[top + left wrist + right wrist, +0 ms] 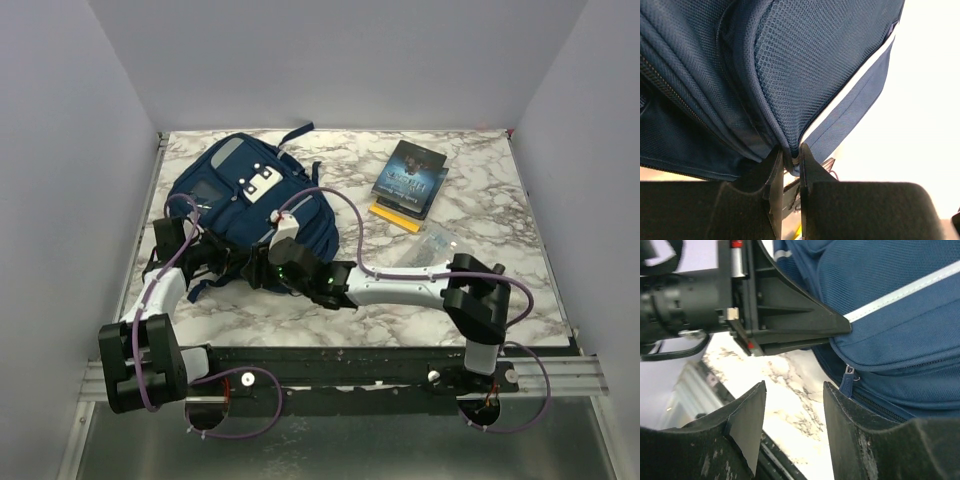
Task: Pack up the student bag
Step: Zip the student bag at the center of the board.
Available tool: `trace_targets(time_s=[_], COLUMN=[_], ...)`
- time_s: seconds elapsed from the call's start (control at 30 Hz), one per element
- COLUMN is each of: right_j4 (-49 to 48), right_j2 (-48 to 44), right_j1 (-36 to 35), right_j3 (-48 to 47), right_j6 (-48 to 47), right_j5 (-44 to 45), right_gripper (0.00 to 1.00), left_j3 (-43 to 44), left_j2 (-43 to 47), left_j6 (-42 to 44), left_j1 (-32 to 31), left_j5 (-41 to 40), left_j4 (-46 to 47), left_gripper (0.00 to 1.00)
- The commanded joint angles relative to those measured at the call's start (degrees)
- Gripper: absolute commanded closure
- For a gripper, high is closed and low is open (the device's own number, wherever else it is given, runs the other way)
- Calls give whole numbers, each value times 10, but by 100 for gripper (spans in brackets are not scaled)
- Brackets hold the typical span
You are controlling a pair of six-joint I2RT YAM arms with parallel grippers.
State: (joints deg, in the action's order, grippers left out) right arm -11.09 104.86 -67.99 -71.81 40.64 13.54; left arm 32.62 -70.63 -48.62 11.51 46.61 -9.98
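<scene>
We are seeing the student bag lying on the marble table, in the upper left of the overhead frame. Our left pincer is pinching a seam of the bag's blue mesh fabric at the bottom centre of its wrist view, its fingers nearly together. Our right pincer is standing partly open and gripping nothing, with a zipper pull hanging just to its right.
</scene>
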Motion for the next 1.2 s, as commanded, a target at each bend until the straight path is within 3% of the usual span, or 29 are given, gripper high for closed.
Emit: trace_targets(time_s=[0.0, 0.4, 0.83, 1.07, 1.17], right_j4=[138, 188, 246, 252, 279], right_j2=[42, 132, 169, 159, 153], right_j1=[-42, -61, -71, -71, -71], right_j3=[-53, -158, -197, -170, -170], right_j6=[-17, -45, -32, -28, -13], right_j5=[198, 293, 372, 408, 424], right_gripper=[47, 48, 63, 99, 99], left_j3=[-24, -15, 2, 11, 21], left_j2=[50, 49, 66, 54, 47], left_j6=[-61, -70, -75, -68, -54], left_j1=[1, 0, -2, -5, -5], left_j5=[-5, -23, -85, -108, -111], left_j4=[-14, -46, -92, -105, -107], left_gripper=[100, 100, 100, 100, 100])
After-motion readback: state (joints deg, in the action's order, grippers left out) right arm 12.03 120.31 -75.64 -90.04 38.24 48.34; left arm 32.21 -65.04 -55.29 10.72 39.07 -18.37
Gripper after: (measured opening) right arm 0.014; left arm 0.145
